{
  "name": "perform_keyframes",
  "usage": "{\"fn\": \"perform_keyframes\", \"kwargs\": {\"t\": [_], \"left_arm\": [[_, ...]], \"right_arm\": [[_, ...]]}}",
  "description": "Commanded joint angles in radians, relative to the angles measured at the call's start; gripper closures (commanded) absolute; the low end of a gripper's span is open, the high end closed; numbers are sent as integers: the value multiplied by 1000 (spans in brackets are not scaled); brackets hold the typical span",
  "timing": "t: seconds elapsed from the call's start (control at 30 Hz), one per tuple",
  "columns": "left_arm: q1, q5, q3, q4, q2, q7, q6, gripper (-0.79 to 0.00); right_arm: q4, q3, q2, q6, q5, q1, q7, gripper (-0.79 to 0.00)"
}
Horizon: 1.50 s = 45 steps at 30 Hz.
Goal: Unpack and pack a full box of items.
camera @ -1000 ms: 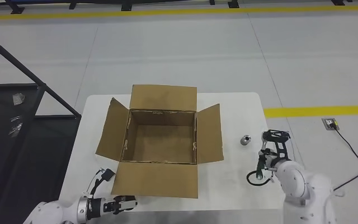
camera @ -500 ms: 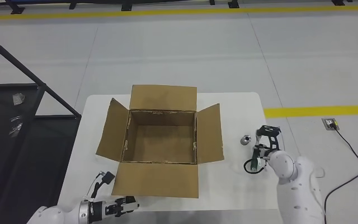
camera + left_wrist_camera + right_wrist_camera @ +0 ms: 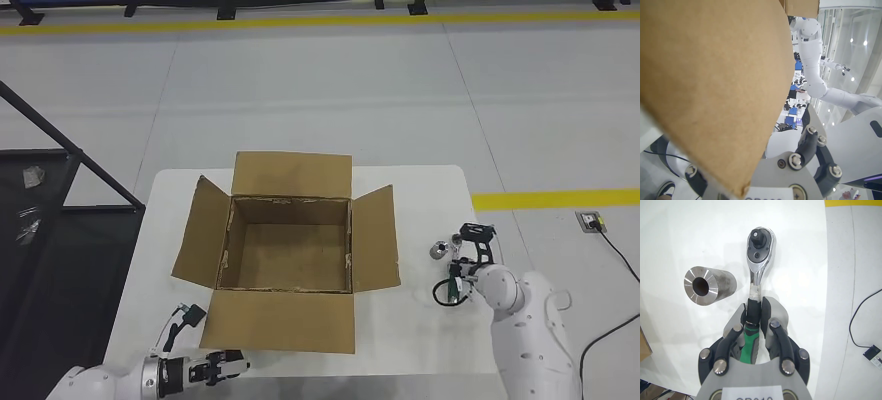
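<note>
Top view, held against a second earlier: found the right gripper (image 3: 455,285) shifted away from the near edge of the tabletop (image 3: 420,190), closer to the metal cylinder (image 3: 438,250); saw no shift in the box (image 3: 290,255) and little in the left gripper (image 3: 228,365). Noted the right fingers (image 3: 765,310) opening around the handle of the ratchet wrench (image 3: 760,249), head just beside the cylinder yet apart from it. Saw the left fingers (image 3: 810,123) spread at the near flap's edge, one hidden behind cardboard. Found the box mid-tabletop, all four flaps folded out, near flap close to the front edge; bare tabletop right of the right flap, around wrench and cylinder. Counted one box, one wrench, one cylinder, two grippers.
</note>
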Motion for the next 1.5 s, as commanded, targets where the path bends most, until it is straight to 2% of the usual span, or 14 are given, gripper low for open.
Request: {"fn": "perform_keyframes", "kwargs": {"t": [0.0,0.07,0.1,0.2,0.3,0.4,0.47,0.6,0.7,0.97,1.03,1.23,1.47], "left_arm": [[-2,-4,-1,-3,0,-1,-2,-785],[-2,-14,-4,-6,0,2,-6,-785],[-1,-20,-5,-6,0,1,-8,-785],[-2,-21,-12,-5,0,3,-9,-785],[0,-28,-18,-5,1,4,-14,-785],[2,-37,-22,-2,1,5,-18,-785],[1,-39,-27,2,0,25,-22,-785],[12,-28,-41,-4,-4,115,-29,-785],[22,-53,-43,-8,-6,134,-34,-785],[24,-80,-49,3,-5,72,-49,-785],[25,-74,-48,7,-4,58,-64,-785],[38,-70,-43,12,-2,-7,-122,-785],[38,-85,-28,16,-1,-70,-160,-785]], "right_arm": [[-31,1,2,19,5,-11,-12,-385],[-107,14,3,44,35,-40,-44,-693],[-163,21,3,52,63,-63,-65,-785],[-379,29,-3,52,183,-162,-121,-785],[-596,32,-7,-24,346,-260,-162,-785],[-708,11,-5,-112,488,-303,-144,-785],[-728,-23,-1,-157,558,-286,-75,-785],[-683,-104,12,-265,679,-181,125,-785],[-684,-170,21,-169,531,-104,242,-785],[-684,-198,22,-160,517,-112,230,-785],[-664,-216,22,-125,532,-97,222,-785],[-505,-227,29,-97,715,-6,301,-785],[-346,-290,32,-72,794,81,307,-785]]}}
